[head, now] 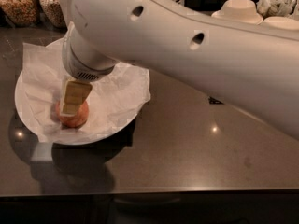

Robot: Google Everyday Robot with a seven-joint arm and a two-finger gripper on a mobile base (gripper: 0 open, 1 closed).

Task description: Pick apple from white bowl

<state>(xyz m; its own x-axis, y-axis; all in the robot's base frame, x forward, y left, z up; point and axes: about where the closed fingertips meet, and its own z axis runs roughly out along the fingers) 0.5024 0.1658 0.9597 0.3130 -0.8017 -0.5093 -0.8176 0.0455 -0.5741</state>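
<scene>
One claw [71,107] at apple [77,120] (arm [187,45] across bowl [100,136])

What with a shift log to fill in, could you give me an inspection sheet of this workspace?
Surface: dark glossy counter with light reflections.
Job's things: apple lies in the bowl, on crinkled paper.
Clutter: jars at back left; beige bowls at back right.
Grippers: gripper is down at the apple, inside the bowl; the arm spans the view from the right.
Cables: nothing seen.
Surroundings: dark, nothing seen.
</scene>
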